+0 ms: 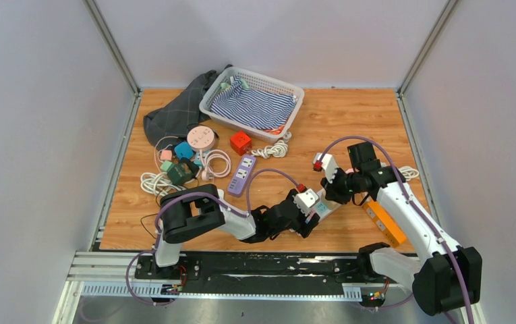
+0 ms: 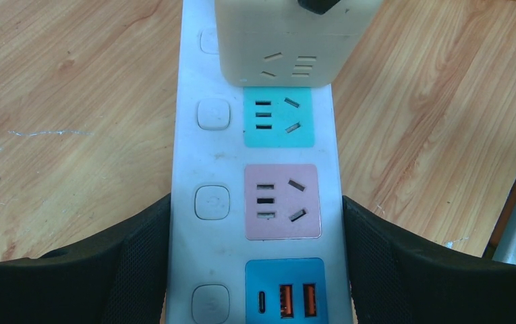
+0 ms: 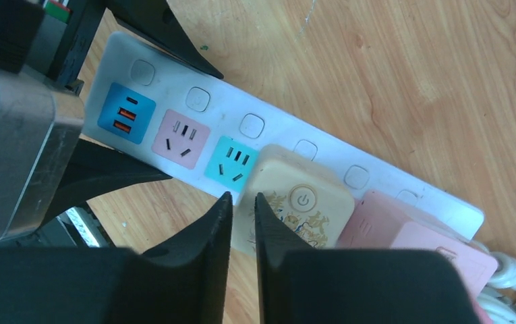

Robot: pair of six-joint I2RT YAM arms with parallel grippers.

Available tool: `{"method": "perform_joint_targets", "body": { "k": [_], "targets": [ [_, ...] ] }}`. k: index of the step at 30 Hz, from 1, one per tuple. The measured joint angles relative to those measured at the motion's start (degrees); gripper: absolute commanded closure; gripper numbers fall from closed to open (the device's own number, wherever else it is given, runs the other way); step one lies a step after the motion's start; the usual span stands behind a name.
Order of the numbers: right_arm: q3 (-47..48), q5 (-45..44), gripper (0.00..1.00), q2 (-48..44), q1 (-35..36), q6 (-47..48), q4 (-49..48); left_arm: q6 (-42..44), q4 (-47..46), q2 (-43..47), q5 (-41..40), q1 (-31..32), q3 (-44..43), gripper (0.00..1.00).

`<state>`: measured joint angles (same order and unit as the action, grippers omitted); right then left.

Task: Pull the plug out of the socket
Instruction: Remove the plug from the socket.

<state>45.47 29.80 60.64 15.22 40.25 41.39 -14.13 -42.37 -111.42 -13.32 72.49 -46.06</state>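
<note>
A white power strip (image 2: 194, 155) with teal, pink and blue socket panels lies on the wooden table near the front (image 1: 325, 208). A cream plug block (image 2: 289, 40) sits plugged into it beyond the teal socket. In the right wrist view the block (image 3: 302, 202) shows a power symbol, with a pink plug (image 3: 403, 236) next to it. My left gripper (image 2: 255, 229) is shut on the strip's end by the blue USB panel, one finger (image 2: 140, 256) on each side. My right gripper (image 3: 241, 199) hovers over the cream block's edge, jaws nearly together and empty.
A white basket (image 1: 268, 81) with striped cloth stands at the back, next to a dark cloth (image 1: 174, 111). A purple strip (image 1: 243, 174), red cube (image 1: 240, 142), pink round socket (image 1: 201, 137) and white cords (image 1: 157, 182) lie left. An orange object (image 1: 384, 223) lies under the right arm.
</note>
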Motion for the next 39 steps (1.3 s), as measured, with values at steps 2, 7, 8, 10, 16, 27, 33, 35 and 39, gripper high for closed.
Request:
{"method": "perform_joint_targets", "body": {
  "k": [2,7,8,10,16,27,33,35,39],
  "targets": [
    [0.0,-0.24,0.59,-0.07,-0.02,-0.59,-0.02,0.02,0.02,0.0,0.0,0.0,0.0,1.0],
    [0.0,-1.05,0.44,-0.57,-0.39,-1.2,0.11,0.02,0.0,0.0,0.02,0.0,0.0,1.0],
    [0.0,-1.27,0.43,-0.63,-0.44,-1.22,0.15,0.02,0.02,0.0,0.02,0.0,0.0,1.0],
    [0.0,-1.86,0.42,-0.85,-0.52,-1.31,0.17,0.02,0.0,0.0,0.04,0.0,0.0,1.0],
    [0.0,-5.4,0.37,-1.14,-0.79,-1.77,-0.79,0.02,0.0,0.0,0.07,0.0,0.0,1.0],
    [-0.9,-9.77,0.23,-0.13,-0.81,-2.73,-4.39,0.11,0.0,0.0,0.15,-0.02,0.0,1.0],
    [-1.53,-9.49,0.25,2.64,-0.81,-2.89,-4.59,0.39,0.0,0.0,0.24,-0.02,0.0,1.0],
    [-1.53,-9.25,0.29,3.06,-0.81,-2.89,-4.68,0.42,0.02,0.0,0.24,-0.02,0.0,1.0],
    [-1.62,-8.63,0.54,4.46,-0.76,-3.58,-5.07,0.57,0.02,0.0,0.22,-0.02,0.0,1.0]
  ]
}}
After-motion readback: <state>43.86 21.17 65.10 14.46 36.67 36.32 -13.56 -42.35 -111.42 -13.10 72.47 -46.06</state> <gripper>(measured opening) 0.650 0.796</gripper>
